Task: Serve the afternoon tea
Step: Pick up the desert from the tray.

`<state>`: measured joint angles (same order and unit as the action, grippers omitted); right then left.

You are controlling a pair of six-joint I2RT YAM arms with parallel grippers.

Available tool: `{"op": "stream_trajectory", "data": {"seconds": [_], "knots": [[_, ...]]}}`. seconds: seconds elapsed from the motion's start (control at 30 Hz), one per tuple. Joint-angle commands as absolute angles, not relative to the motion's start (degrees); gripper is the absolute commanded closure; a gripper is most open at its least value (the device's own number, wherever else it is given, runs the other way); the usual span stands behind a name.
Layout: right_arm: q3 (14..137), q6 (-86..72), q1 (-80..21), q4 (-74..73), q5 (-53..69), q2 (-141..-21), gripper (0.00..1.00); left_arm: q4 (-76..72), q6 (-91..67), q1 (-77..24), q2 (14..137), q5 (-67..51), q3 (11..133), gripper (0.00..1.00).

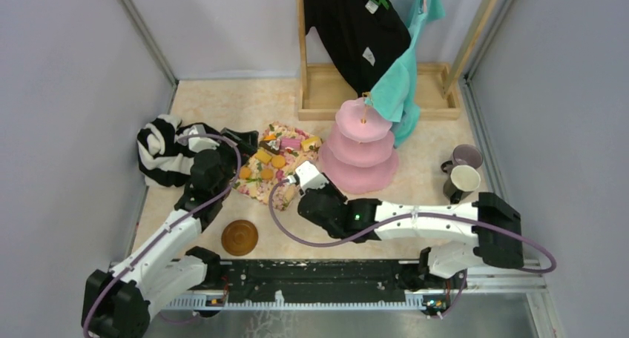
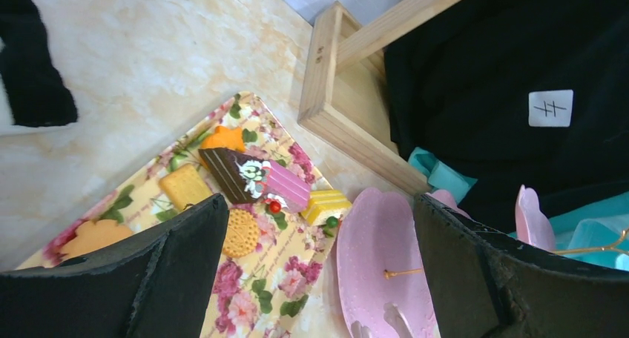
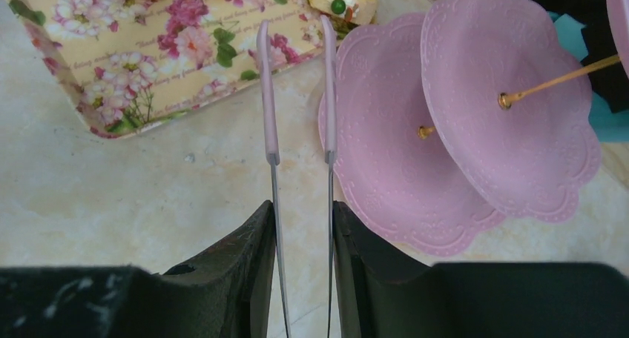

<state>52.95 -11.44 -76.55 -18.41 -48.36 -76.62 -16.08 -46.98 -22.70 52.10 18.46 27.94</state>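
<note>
The pink three-tier cake stand [image 1: 360,149] rises at mid-table, also in the right wrist view [image 3: 415,167]. Toy pastries [image 1: 268,164] lie on a floral tray [image 1: 259,190] to its left: a brown slice [image 2: 230,173], a yellow slice [image 2: 326,203], a round biscuit [image 2: 242,233]. A lilac mug [image 1: 466,157] and a cream mug [image 1: 463,179] stand at the right. A brown saucer [image 1: 239,236] sits near the front. My left gripper [image 2: 320,204] hovers open over the tray. My right gripper [image 3: 303,208] is shut on pink-tipped tongs [image 3: 268,116], whose tips are empty beside the tray's corner.
A black-and-white striped garment [image 1: 159,151] lies at the left. At the back, a wooden rack base [image 1: 326,93] carries hanging black [image 1: 356,27] and teal clothes [image 1: 400,86]. Grey walls close in both sides.
</note>
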Motion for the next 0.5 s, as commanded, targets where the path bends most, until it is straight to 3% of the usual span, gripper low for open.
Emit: {"op": "stream_trajectory", "data": {"seconds": [0.0, 0.47], "knots": [[58.62, -4.97, -74.14, -13.6, -47.99, -80.07, 0.69, -11.63, -48.63, -20.88, 48.63, 17.79, 28.89, 0.01], [67.01, 9.55, -66.51, -7.38, -46.88, -95.28, 0.7, -14.16, -58.17, -10.26, 45.42, 9.06, 22.91, 0.01]]}}
